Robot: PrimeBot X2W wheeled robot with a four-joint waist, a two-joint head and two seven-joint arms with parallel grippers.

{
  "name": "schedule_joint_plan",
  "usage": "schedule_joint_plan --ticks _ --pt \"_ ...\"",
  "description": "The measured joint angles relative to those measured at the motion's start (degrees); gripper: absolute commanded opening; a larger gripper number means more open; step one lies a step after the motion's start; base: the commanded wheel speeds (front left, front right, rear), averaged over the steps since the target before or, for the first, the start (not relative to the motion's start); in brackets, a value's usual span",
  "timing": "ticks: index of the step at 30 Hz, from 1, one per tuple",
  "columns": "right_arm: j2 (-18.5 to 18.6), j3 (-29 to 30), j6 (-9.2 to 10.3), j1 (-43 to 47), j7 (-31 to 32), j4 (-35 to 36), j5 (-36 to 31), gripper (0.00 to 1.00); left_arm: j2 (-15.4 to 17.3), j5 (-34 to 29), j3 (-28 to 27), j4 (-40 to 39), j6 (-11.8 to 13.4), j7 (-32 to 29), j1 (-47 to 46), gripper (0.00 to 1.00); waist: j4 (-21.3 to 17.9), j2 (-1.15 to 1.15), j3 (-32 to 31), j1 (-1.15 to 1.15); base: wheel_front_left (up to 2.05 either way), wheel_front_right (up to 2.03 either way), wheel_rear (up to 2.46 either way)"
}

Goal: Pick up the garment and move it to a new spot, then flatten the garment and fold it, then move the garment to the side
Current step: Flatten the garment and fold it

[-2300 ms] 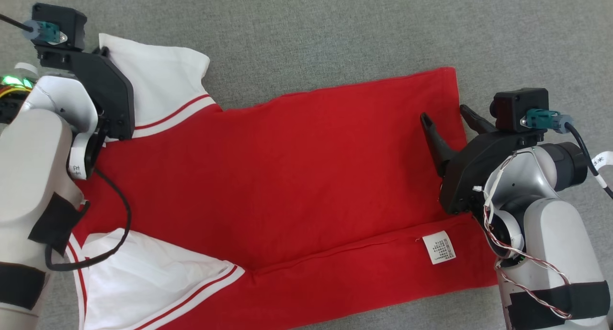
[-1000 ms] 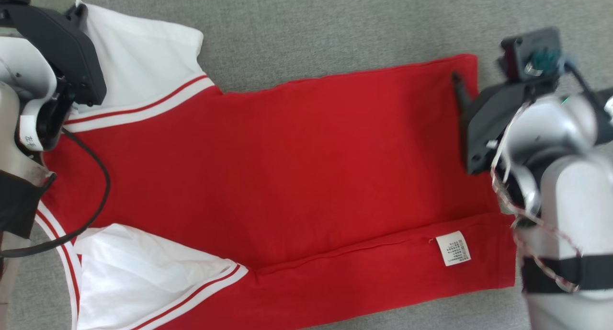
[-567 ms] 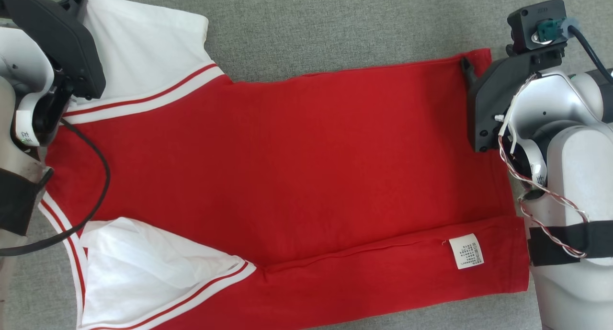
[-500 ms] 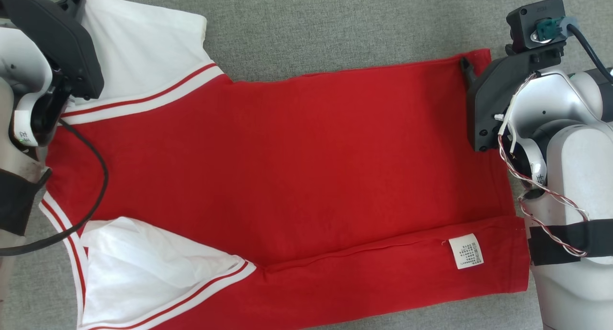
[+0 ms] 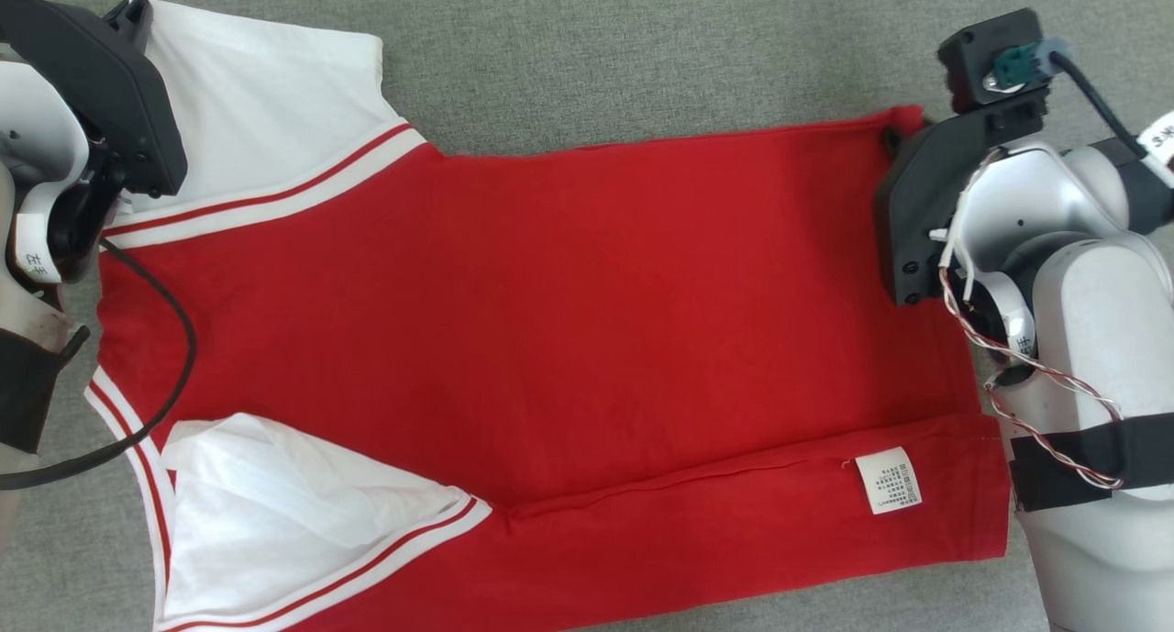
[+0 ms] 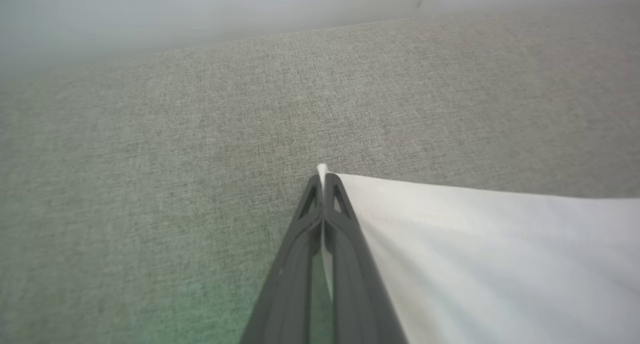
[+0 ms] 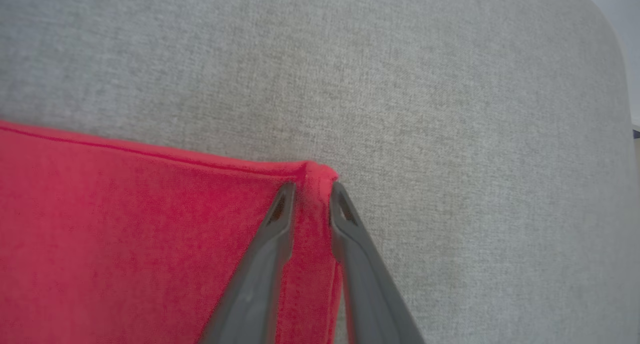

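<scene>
The left jaws [image 6: 324, 184] are pressed together on the tip of the white sleeve [image 6: 475, 244], a sliver of cloth showing above their tips; the right jaws [image 7: 312, 194] stand narrow with the far hem corner [image 7: 317, 172] puckered up between them, which reads as a pinch, though probably not yet a firm one; outward from both, the garment [image 5: 550, 293], a red shirt with white sleeves, lies spread across the grey surface [image 5: 642, 54], collar end at the left, hem at the right; its near long edge seems already turned over, since a strip [image 5: 734, 522] runs there with a seam along it and the near sleeve [image 5: 293, 504] lies on the body; the step in hand looks like the fold of the far edge; to do it well, the right pinch should settle before any lift, and should take both layers at the corner, or the lower one may stay behind; then both arms ought to rise together and only a little, keeping the far edge taut between them so that it does not sag; they should carry it toward the near strip in one even sweep, lay it parallel to that strip, and let go at the same time; a pull apart that is too strong could drag the sleeve out of the left pinch; as to writing, a white care label [image 5: 888, 481] sits on the turned strip near the hem, printed in lines too small to read; a tag [image 5: 37, 260] on the left arm and another [image 5: 1160, 141] on the right cable bear marks that cannot be made out either.
</scene>
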State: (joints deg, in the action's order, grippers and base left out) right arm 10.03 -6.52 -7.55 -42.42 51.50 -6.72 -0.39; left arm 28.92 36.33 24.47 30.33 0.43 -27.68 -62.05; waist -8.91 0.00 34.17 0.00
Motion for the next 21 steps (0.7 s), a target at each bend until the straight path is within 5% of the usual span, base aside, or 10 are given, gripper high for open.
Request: schedule_joint_plan --ticks 1,2,15,21 --pt "0.2 -0.4 0.0 -0.1 -0.1 -0.3 0.3 0.02 0.0 0.0 0.1 0.0 0.0 0.2 0.0 0.0 0.1 0.0 0.0 0.0 0.0 0.0 0.0" --pt "0.5 -0.9 0.0 -0.4 -0.4 -0.5 0.4 0.0 0.0 0.0 0.1 0.0 0.0 0.4 0.0 0.0 0.1 0.0 0.1 0.0 0.0 0.0 0.0" --pt "1.5 -0.5 0.0 2.0 -5.8 -1.0 0.4 0.0 -2.1 0.2 -2.2 -2.3 1.7 13.7 4.2 0.0 1.7 0.0 -2.1 0.01 0.0 0.0 0.0" --pt "3.0 1.3 0.0 7.5 -10.9 1.6 -0.2 0.0 -6.2 2.7 -5.3 -9.8 3.6 27.0 13.9 0.0 3.8 0.0 -5.5 0.0 0.0 0.0 0.0"
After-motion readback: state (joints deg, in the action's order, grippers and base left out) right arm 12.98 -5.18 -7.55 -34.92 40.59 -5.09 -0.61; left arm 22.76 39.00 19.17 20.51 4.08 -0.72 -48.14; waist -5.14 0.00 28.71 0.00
